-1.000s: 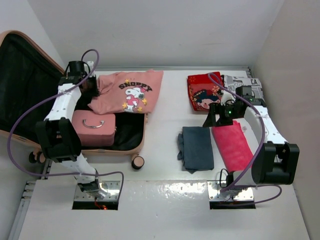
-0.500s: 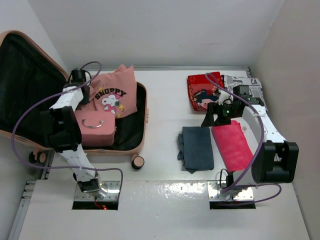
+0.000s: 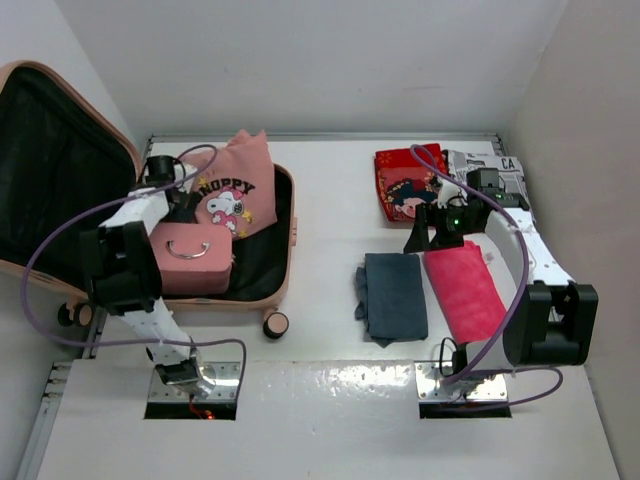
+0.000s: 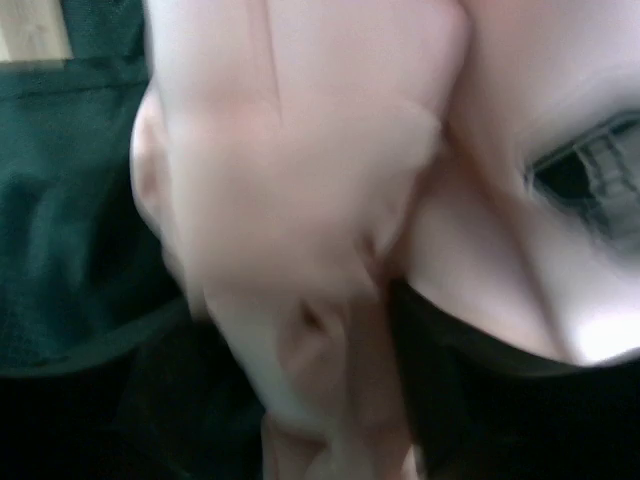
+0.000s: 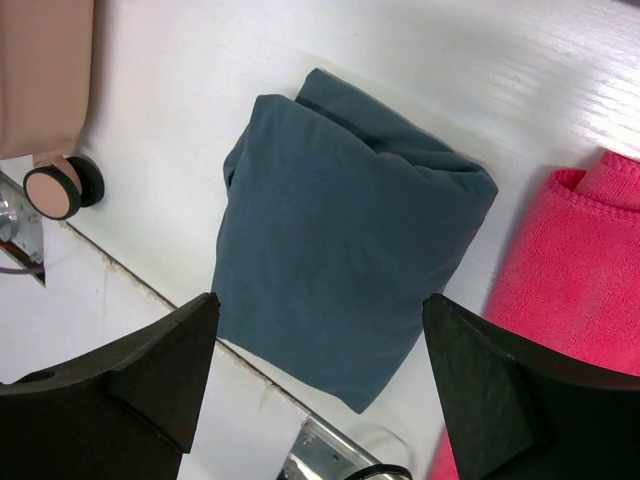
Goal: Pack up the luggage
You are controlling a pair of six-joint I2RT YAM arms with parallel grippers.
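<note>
The big peach-pink hard-shell suitcase lies open on the left side of the white table, its black-lined lid propped up against the left wall. Inside the lower shell a small pink box with a metal handle sits toward the near side. Behind it a pink cartoon-print shirt is bunched into a peak against the far rim.

The left gripper is down in the shell at the shirt's left edge. Its wrist camera is filled with blurred pink fabric over the dark lining, and its fingers are open.

On the right, a folded slate-blue cloth lies just beside a bright pink towel. A red cloth with a cartoon figure and a newspaper-print bundle lie farther back. The right gripper hangs above the blue cloth with its black fingers spread wide and nothing between them.
</note>
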